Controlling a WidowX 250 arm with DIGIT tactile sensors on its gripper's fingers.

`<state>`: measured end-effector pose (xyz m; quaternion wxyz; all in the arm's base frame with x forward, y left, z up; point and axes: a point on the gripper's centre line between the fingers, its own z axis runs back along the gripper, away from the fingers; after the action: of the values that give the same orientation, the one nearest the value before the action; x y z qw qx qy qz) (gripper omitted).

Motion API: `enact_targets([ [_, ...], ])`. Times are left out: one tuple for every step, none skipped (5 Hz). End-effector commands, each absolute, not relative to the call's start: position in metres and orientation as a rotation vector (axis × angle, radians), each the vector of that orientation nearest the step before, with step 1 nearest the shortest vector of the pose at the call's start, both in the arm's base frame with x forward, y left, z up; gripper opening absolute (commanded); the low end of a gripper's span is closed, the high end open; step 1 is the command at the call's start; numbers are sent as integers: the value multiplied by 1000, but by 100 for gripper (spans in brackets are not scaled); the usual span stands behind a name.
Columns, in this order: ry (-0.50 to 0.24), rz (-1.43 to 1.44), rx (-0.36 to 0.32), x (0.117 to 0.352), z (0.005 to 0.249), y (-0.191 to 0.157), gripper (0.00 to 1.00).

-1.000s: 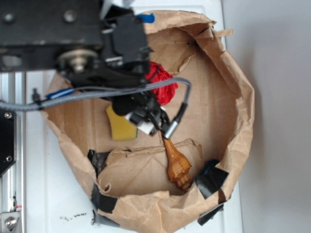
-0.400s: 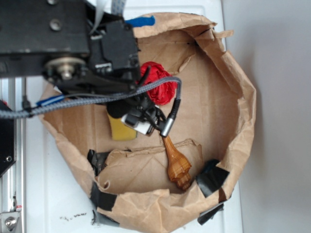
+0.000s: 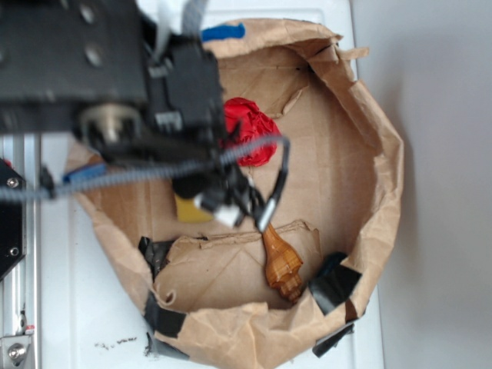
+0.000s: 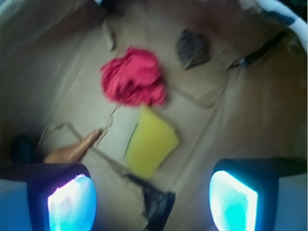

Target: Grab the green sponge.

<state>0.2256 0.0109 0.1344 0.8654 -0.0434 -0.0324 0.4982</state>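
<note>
Green sponge [image 4: 150, 142], long axis diagonal

The green sponge [image 4: 151, 142] was a yellow foam block; a thin dark strip edged one side. It lay flat on brown paper.

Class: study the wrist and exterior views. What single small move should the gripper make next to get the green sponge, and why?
Probably a short descent with a slight forward shift. In the wrist view the open gripper hangs above the yellow foam sponge with its thin dark green edge, which lies ahead of the fingers, untouched, below the red ruffled cloth ball and to the right of the brown spiral seashell.
</note>
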Motion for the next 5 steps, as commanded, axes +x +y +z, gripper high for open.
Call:
enact_targets([
  [-84, 1090, -81, 246, 141, 6, 100],
  [-127, 1164, -60, 246, 124, 21, 100],
  [-154, 1183, -41, 248, 86, 26, 100],
  [-165, 1111, 3, 237, 70, 18, 100],
  [-133, 1102, 15, 229, 71, 23, 100],
])
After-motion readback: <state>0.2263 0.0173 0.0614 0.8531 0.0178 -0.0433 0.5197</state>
